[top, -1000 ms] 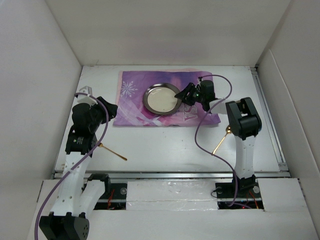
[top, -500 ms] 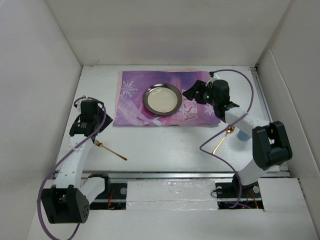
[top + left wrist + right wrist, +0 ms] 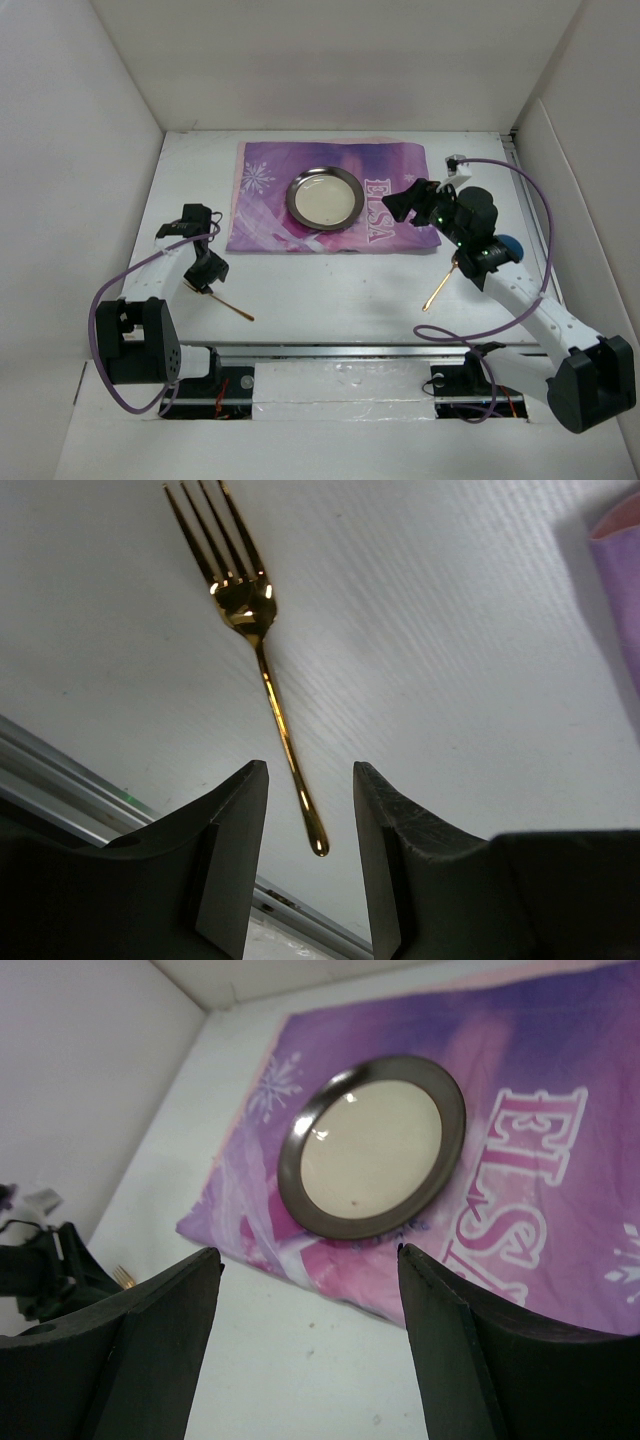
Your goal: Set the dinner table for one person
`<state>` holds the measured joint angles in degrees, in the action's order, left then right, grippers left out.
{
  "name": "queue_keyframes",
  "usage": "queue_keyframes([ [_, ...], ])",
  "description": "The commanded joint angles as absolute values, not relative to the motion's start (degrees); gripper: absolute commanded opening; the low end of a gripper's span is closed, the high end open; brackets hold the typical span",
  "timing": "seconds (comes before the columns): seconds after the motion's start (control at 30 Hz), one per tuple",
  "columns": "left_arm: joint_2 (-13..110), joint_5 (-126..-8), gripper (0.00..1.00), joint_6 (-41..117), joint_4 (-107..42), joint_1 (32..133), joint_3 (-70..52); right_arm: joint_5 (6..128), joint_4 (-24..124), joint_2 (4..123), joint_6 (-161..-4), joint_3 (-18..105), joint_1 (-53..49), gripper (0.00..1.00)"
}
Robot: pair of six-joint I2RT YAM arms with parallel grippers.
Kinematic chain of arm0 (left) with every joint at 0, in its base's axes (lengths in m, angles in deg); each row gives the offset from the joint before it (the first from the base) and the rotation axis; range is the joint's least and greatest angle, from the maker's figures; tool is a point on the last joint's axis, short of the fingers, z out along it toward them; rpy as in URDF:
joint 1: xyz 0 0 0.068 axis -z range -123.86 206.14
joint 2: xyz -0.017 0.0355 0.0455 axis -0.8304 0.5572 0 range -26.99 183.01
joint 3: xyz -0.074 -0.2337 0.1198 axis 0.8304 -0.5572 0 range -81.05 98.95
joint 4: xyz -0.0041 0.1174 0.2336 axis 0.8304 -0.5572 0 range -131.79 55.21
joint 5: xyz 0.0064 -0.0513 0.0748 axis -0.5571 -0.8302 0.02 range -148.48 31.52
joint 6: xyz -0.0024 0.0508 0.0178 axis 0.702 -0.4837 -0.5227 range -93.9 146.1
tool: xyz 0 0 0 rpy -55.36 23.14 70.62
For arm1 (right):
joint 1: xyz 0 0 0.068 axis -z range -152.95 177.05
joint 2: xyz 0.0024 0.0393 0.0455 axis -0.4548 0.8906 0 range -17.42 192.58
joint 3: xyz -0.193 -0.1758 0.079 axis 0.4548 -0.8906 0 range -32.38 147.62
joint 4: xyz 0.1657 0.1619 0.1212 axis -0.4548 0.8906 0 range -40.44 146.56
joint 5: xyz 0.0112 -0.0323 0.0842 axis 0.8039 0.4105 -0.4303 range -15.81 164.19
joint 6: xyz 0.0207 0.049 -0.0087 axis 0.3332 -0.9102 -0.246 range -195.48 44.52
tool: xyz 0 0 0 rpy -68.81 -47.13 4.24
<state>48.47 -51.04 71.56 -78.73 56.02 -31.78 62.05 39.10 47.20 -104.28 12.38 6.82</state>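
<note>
Though far bigger than all else in view, just plain matte white: table [image 3: 330, 285], running back from near edge, w/ white panels [image 3: 70, 150] at L, R & far sides. On far half, purple placemat [image 3: 262, 215], flat, snowflake print & "ELSA" lettering, long side parallel w/ far edge. Approx. mid-placemat, round plate [image 3: 323, 197], dark rim, pale centre, sitting wholly on mat.

L gripper [image 3: 203, 280] over near-L part of table, well apart from placemat. Its fingers [image 3: 232, 825] parted, released, grasping nothing. Below, gold fork [image 3: 255, 630] flat on table, tines toward far-L, handle slanting to near-R. From above, gripper over tine end. In L wrist view, handle tip showing in gap btwn fingertips. Height over fork: a few cm.

R gripper [image 3: 400, 200] over R end of placemat, by "ELSA", just R of plate, not touching it. Its fingers [image 3: 150, 1345] spread wide, released, nothing held. Plate & lettering visible btwn them in R wrist view, seen from above mat level.

Near-R of placemat, second gold utensil [image 3: 438, 290] flat on table, slanting, far end tucked under R arm [image 3: 520, 290], so head part-hidden. Type unclear. Well apart from fork, on opp. side of table.
</note>
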Motion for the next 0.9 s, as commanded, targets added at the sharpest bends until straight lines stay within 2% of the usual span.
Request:
queue_keyframes([
  [0.0,49.38,-47.14,0.37,74.35,-84.35,55.79,-33.06,62.77,38.49,44.37,-102.64,10.26,6.75,0.76],
  [0.47,52.37,-44.51,0.36,79.01,-84.36,56.49,-33.51,55.91,37.78,42.79,-103.6,9.02,11.75,0.76],
  [0.63,54.58,-45.65,0.35,79.64,-81.38,58.33,-33.94,55.29,37.6,40.85,-103.96,8.32,13.87,0.75],
  [0.87,55.8,-48.28,0.33,78.58,-74.52,58.33,-37.45,48.54,35.14,42.96,-105.63,7.44,18.78,0.75],
])
